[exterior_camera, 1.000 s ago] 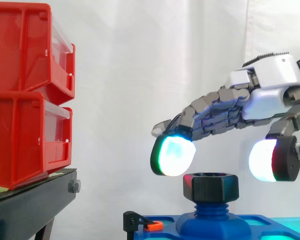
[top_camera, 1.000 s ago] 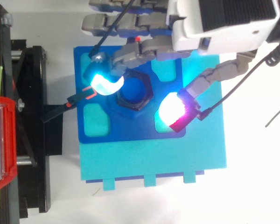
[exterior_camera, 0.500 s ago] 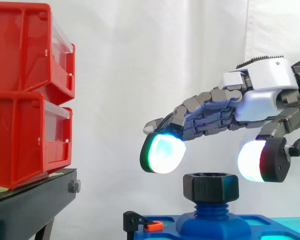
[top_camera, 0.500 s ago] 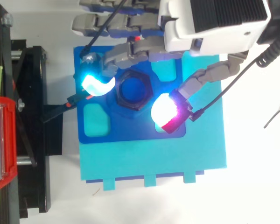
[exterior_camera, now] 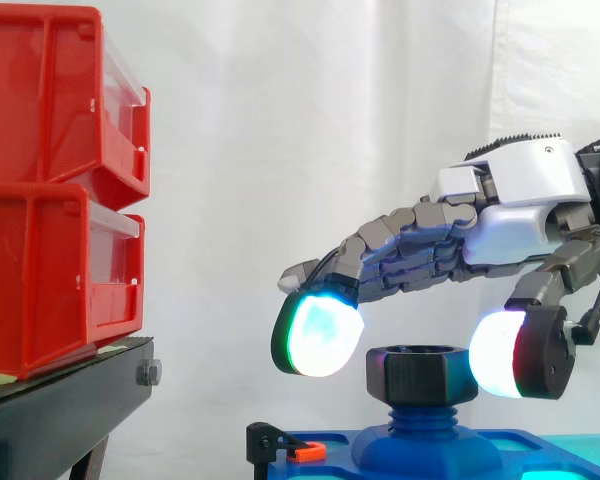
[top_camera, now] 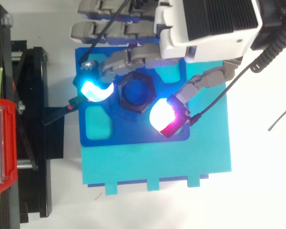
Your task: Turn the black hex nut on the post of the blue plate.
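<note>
Robot hand wearing a white shell over grey links.
A black ribbed panel is topping the smooth white casing, grey segmented fingers are showing bluish joints between their links, and the thick fingertips are glowing white and cyan with green rims, one backed in black and red.

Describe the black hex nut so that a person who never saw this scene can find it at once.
Right of the red bins lies a blue plate. From its middle rises a blue threaded post, and the nut sits on top of it: the only black, six-sided piece there.
</note>
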